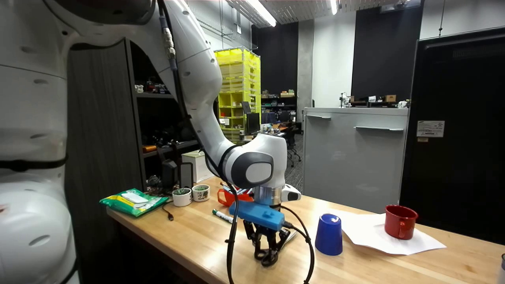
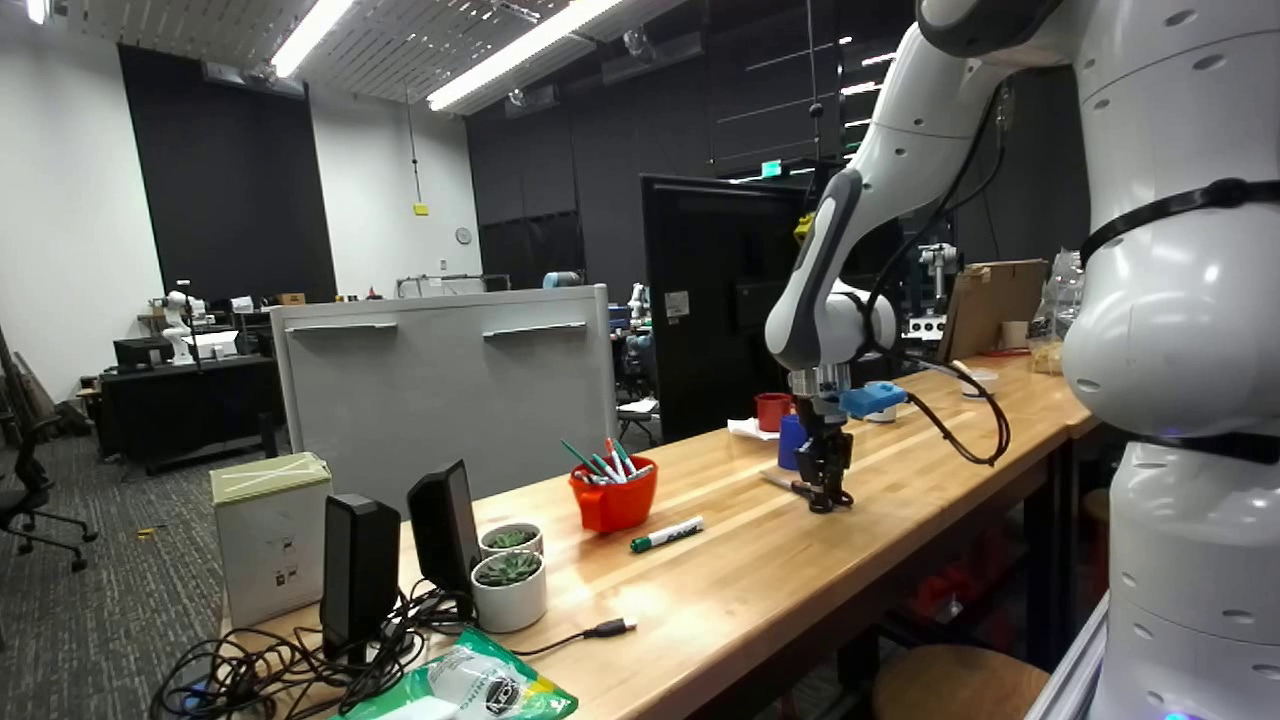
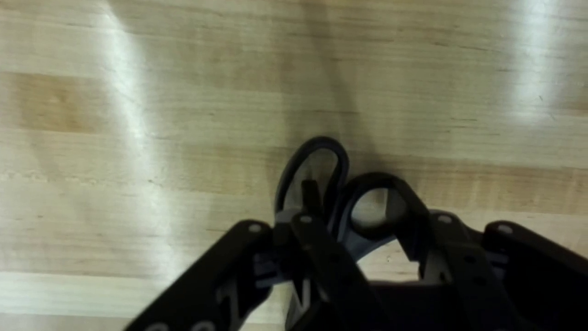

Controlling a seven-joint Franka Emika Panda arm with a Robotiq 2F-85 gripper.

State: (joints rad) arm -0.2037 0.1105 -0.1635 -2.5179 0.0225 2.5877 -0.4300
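My gripper (image 3: 356,202) points straight down at the table. Its fingers are apart, part-way open, at the black handles of a pair of scissors (image 3: 321,143). One fingertip stands in the left loop; the other overlaps the right loop. Gaps show beside the handles, so no firm hold is visible. In both exterior views the gripper (image 1: 265,254) (image 2: 828,490) is low over the scissors (image 1: 270,261) (image 2: 785,482), which lie on the table with their blades partly hidden. An upside-down blue cup (image 1: 329,234) (image 2: 791,442) stands close by. A red mug (image 1: 400,223) stands on white paper (image 1: 367,230).
A green and white marker (image 1: 222,216) (image 2: 667,536) lies near a red-orange container (image 2: 612,505) of markers. Two small potted plants (image 2: 510,605) (image 1: 201,193), black speakers (image 2: 360,560), loose cables (image 2: 240,665) and a green packet (image 1: 134,203) are at one end.
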